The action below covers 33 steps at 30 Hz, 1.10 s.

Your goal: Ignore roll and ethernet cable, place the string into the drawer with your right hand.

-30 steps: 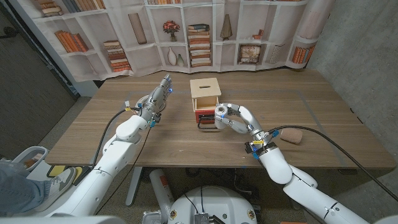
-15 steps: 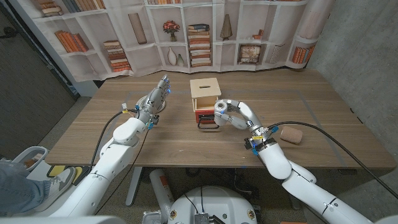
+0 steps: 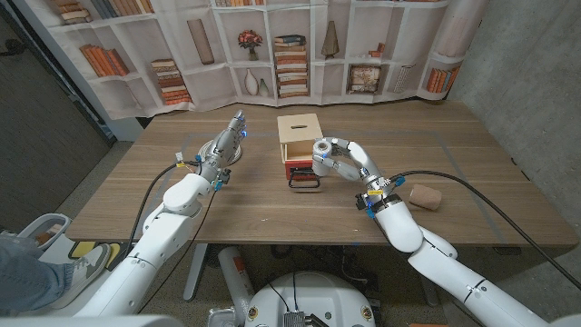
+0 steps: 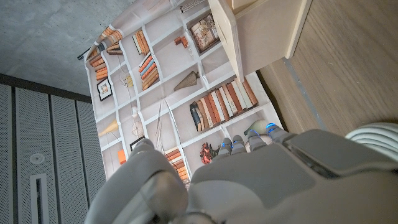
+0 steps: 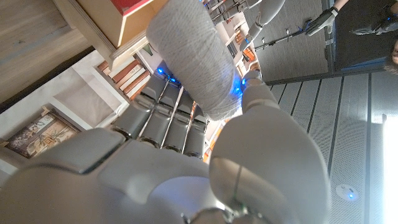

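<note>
My right hand (image 3: 340, 162) grips a pale grey spool of string (image 3: 321, 148) between thumb and fingers, just above the right part of the open red drawer (image 3: 298, 170). The drawer has a black handle and sticks out of a light wooden box (image 3: 300, 133) at the table's middle. In the right wrist view the string (image 5: 194, 55) stands upright in my right hand (image 5: 168, 155), with the box (image 5: 115, 18) close beyond it. My left hand (image 3: 222, 145) is to the left of the box, fingers stretched out and holding nothing.
A coiled white ethernet cable (image 3: 234, 154) lies under and beside the left hand; it shows as a white cable (image 4: 378, 133) in the left wrist view. A brown roll (image 3: 424, 196) lies on the table right of my right arm. A bookshelf backdrop stands behind the table.
My right hand has carried the string away from me and slightly up, from in front of the drawer to over its right part. The left arm shifted only slightly.
</note>
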{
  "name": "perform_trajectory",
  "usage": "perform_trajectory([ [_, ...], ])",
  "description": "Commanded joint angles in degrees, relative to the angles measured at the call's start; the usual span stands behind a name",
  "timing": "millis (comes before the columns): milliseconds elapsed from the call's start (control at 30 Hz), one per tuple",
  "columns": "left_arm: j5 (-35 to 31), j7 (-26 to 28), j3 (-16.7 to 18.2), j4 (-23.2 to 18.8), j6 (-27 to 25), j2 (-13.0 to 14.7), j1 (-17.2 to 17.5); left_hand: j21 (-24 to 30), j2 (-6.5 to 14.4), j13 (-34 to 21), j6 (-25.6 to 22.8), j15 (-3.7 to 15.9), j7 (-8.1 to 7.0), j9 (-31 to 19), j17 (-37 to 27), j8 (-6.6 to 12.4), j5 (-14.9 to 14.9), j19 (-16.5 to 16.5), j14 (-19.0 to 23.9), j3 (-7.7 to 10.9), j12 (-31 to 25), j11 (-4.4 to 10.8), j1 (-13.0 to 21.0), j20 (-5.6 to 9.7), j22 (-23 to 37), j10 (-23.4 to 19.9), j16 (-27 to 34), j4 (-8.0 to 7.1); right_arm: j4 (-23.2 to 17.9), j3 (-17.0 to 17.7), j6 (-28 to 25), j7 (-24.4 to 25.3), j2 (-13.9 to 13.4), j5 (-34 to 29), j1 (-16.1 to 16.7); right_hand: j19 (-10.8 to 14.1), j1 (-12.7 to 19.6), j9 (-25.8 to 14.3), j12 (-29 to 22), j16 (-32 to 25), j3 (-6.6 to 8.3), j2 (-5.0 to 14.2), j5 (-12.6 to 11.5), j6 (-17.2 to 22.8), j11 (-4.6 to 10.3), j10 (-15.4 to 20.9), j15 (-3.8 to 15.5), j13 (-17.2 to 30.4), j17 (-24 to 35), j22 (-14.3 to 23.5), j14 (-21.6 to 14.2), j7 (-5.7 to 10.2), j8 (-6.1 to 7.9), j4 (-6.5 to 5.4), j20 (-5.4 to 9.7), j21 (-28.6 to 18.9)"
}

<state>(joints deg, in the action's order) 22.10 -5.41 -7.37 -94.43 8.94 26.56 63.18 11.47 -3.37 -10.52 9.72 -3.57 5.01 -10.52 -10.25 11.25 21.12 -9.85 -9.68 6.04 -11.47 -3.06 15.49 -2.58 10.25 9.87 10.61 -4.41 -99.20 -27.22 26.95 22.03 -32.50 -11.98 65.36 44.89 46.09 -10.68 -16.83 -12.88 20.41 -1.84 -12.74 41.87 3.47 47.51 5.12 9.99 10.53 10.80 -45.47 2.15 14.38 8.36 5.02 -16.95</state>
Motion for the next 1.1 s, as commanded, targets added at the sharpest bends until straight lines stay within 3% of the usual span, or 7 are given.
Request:
perform_trajectory([
  [33, 0.22, 0.5, 0.04, -0.63, 0.18, 0.15, 0.34, 0.01, -0.08, -0.13, 0.82, -0.22, -0.19, -0.31, -0.22, 0.17, 0.14, -7.37, -4.25, -0.27, -0.27, -0.24, 0.66, 0.2, 0.18, 1.61, 0.29, 0.03, 2.52, -0.85, 0.69, -0.27, 1.56, 0.77, -3.12, 0.79, 2.74, -0.16, 0.19, 0.22, 0.95, 3.14, 0.25, 2.3, 0.2, 0.55, 5.41, 0.19, 0.18, 0.11, -0.68, 2.05, -0.25, -0.72, 3.8, -0.01],
  [1100, -0.34, 1.76, 0.44, -2.63, -1.02, 1.24, 1.37, -0.03, 0.06, -0.13, 0.84, -0.27, -0.09, -0.31, -0.22, 0.13, 0.15, -7.49, -4.39, -0.63, -0.2, -0.2, 0.83, 0.14, 0.18, 1.68, 0.21, 0.0, 9.91, -4.23, 2.75, -0.25, 5.83, 0.13, -10.81, 0.42, 2.98, -0.2, 1.03, 0.79, 1.01, 3.39, 0.75, 2.73, 0.35, 0.78, 5.34, 0.23, 0.25, 0.12, -0.53, 2.17, -0.87, -0.69, 3.69, 0.4],
])
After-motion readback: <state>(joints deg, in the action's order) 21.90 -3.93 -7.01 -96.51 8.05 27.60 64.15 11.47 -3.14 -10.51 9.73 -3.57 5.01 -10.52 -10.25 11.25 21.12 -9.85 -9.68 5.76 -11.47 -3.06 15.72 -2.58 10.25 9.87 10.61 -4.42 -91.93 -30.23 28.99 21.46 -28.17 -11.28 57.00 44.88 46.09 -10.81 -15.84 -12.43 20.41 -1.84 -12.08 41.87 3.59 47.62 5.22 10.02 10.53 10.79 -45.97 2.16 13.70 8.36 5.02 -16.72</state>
